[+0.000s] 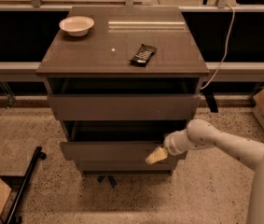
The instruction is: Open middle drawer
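Fingertips (pixel 156 155) wide apart, gripping nothing, my gripper (pixel 153 157) sits at the right end of the middle drawer (pixel 108 151), which looks partly out, more pull needed.

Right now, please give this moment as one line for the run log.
task: open middle drawer | state: partly pulled out | gripper: at right end of its front | cabinet top: bowl, dark flat object

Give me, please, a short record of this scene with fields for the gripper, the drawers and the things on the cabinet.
middle drawer: partly pulled out, dark interior showing above its front
gripper: at the right end of the middle drawer's front, arm coming from the right
top drawer: also partly out
bottom drawer: set back under the middle one
cabinet top: white bowl at back left, dark packet near the centre
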